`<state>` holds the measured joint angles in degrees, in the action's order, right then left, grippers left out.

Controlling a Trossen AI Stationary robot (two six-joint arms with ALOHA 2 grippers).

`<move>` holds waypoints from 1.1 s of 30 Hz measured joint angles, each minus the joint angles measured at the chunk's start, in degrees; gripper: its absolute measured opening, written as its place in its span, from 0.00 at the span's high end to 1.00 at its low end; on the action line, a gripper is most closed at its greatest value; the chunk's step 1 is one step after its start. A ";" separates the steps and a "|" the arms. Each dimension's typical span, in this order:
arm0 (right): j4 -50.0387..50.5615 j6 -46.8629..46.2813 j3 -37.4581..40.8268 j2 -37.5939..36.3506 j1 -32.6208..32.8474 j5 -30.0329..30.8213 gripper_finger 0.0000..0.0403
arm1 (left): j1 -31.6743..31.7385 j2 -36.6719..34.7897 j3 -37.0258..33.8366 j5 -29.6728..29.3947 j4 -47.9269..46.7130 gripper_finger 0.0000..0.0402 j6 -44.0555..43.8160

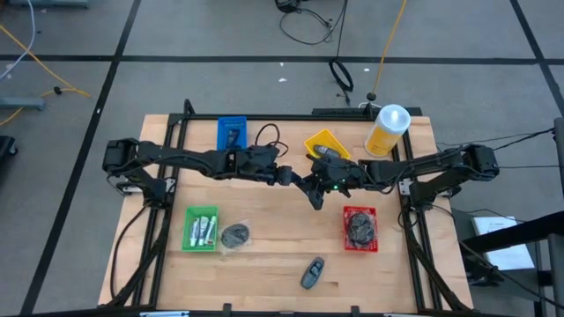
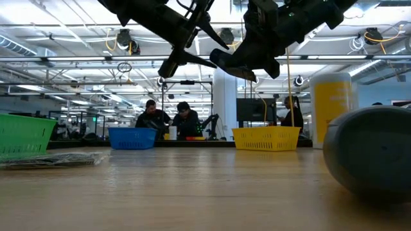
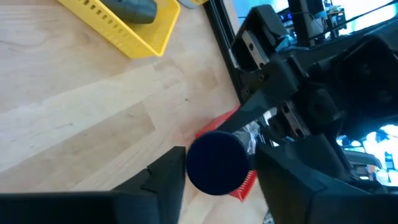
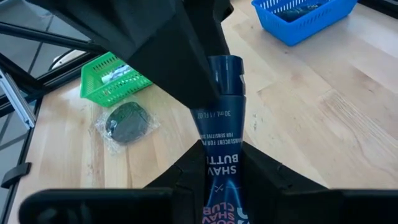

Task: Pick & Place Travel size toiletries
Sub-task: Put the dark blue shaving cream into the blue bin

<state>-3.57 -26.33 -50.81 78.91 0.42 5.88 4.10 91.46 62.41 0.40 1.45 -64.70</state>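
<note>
I see a dark blue tube (image 4: 221,149) with white letters on it. My arms are black. The trays are green (image 1: 200,228), blue (image 1: 232,133), yellow (image 1: 328,144) and red (image 1: 359,228). The big bottle (image 1: 387,130) is yellow with a white cap. The table (image 1: 264,264) is light brown wood with stripes.

The place is a large robotics lab or industrial workspace: a wooden table (image 1: 264,264) stands on a grey floor marked with black tape lines (image 1: 106,97), cables (image 1: 308,26) trail about, and people (image 2: 170,120) sit at workstations under exposed ceiling pipes (image 2: 58,61).
</note>
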 joint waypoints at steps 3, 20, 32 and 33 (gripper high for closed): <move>0.10 0.00 0.00 -0.02 -0.02 0.14 0.83 | 0.02 0.00 -0.06 0.79 0.16 0.63 0.44; 0.71 1.48 -0.02 -0.08 -0.04 0.00 0.77 | 0.00 0.09 -0.11 1.08 1.20 0.70 1.65; 3.17 1.97 -0.02 -1.22 -0.81 -0.01 0.45 | 3.15 -1.62 -0.07 1.58 -5.94 0.73 5.08; 4.03 1.97 -0.03 -1.82 -1.07 -0.01 0.43 | 3.73 -1.96 -0.04 1.53 -6.69 0.72 5.60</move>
<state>0.47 -24.36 -50.84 77.09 -0.65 5.87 7.83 89.50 62.37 1.93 -5.24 -59.10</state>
